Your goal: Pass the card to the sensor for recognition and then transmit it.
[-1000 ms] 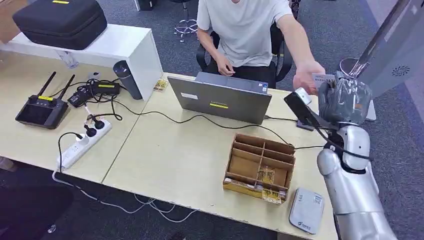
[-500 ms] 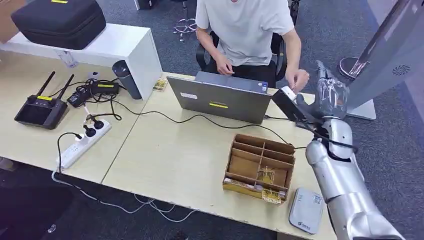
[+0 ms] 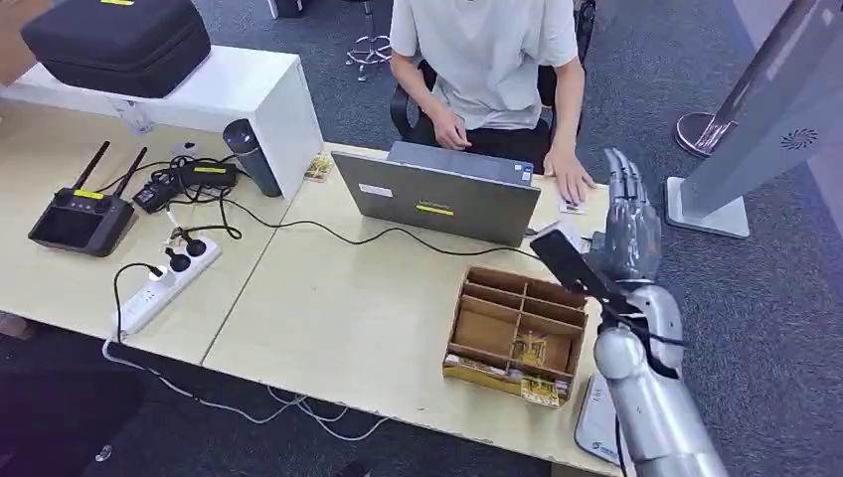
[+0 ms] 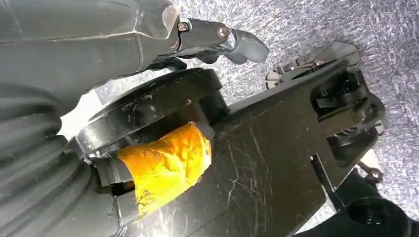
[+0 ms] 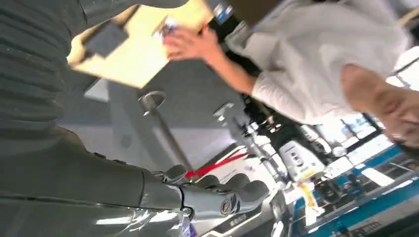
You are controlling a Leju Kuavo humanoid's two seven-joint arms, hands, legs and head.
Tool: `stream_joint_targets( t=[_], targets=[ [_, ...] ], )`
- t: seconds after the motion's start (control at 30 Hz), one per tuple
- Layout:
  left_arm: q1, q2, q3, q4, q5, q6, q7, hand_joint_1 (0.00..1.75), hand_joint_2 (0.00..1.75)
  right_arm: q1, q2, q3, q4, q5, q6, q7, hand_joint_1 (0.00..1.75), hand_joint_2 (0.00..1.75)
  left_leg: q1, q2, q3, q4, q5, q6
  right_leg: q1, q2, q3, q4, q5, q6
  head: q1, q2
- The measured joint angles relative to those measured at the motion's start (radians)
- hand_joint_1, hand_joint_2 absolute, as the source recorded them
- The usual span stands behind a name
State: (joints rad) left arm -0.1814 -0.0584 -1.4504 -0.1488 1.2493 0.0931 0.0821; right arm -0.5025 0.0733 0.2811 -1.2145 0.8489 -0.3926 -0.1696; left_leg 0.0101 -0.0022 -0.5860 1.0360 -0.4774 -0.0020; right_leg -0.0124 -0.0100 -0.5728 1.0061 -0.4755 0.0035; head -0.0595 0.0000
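Note:
The card (image 3: 574, 207) lies on the table beside the laptop, under the fingertips of a person's hand (image 3: 568, 182). My right hand (image 3: 628, 227) is raised above the table's right end, fingers straight and apart, holding nothing, a short way right of the card. In the right wrist view the person's hand (image 5: 190, 43) rests on the card (image 5: 168, 26), while my fingers (image 5: 220, 197) are spread with nothing in them. The white sensor (image 3: 597, 422) lies at the table's near right corner, partly behind my forearm. My left hand (image 4: 217, 37) hangs by my side, thumb stretched out, nothing in it.
A cardboard divider box (image 3: 517, 333) sits left of my right arm. An open laptop (image 3: 442, 194) stands in front of the seated person (image 3: 487, 60). A power strip (image 3: 164, 283), cables and a remote controller (image 3: 82, 219) lie at the left. A grey stand (image 3: 765, 109) rises at the right.
The person took the card from my right hand and laid it on the table. My right hand opened, and the arm came down and back toward me.

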Motion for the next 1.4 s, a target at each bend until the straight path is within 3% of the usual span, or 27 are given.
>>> stream_joint_targets(
  t=[0.2,0.43,0.77,1.03,1.17,1.4],
  targets=[
    [0.024,0.006,0.0,0.0,0.051,0.003,-0.037,0.0,1.75,0.295,-0.062,0.017,-0.333,-0.097,0.03,-0.089,0.0,1.75,0.0,0.0,-0.001,0.0,-0.002,0.001,0.0,0.0,0.0,0.0,-0.002,0.0,0.0,0.0],
    [0.028,0.01,0.003,0.0,0.078,0.003,-0.045,0.0,1.75,0.528,-0.123,-0.009,-0.51,-0.042,0.012,-0.162,0.0,1.75,0.0,0.0,-0.001,0.0,-0.003,0.001,0.0,0.0,0.0,-0.001,-0.002,0.0,0.0,0.0],
    [0.03,0.01,0.006,0.0,0.096,0.008,-0.051,0.0,1.75,0.669,-0.148,-0.027,-0.511,0.117,-0.109,-0.162,0.0,1.75,0.0,0.001,0.0,0.0,-0.002,0.001,0.0,0.0,0.0,-0.001,-0.002,0.0,0.0,0.0],
    [0.031,0.011,0.006,0.0,0.101,0.014,-0.048,0.0,1.75,0.708,-0.161,-0.021,-0.444,0.32,-0.272,-0.056,0.0,1.75,0.0,0.001,0.0,0.0,-0.002,0.001,0.0,0.0,0.0,-0.001,-0.002,0.0,0.0,0.0],
    [0.033,0.014,0.006,0.0,0.108,0.015,-0.043,0.0,1.75,0.73,-0.163,-0.019,-0.431,0.394,-0.284,-0.037,0.0,1.75,0.0,0.001,0.0,0.0,-0.002,0.001,0.0,0.0,0.0,-0.001,-0.002,0.0,0.0,0.0],
    [0.034,0.019,0.006,0.0,0.113,0.018,-0.034,0.0,1.75,0.764,-0.163,-0.031,-0.427,0.41,-0.286,-0.053,0.0,1.75,0.0,0.001,0.0,0.0,-0.002,0.001,0.0,0.0,0.0,-0.001,-0.002,0.0,0.0,0.0]
  ],
)
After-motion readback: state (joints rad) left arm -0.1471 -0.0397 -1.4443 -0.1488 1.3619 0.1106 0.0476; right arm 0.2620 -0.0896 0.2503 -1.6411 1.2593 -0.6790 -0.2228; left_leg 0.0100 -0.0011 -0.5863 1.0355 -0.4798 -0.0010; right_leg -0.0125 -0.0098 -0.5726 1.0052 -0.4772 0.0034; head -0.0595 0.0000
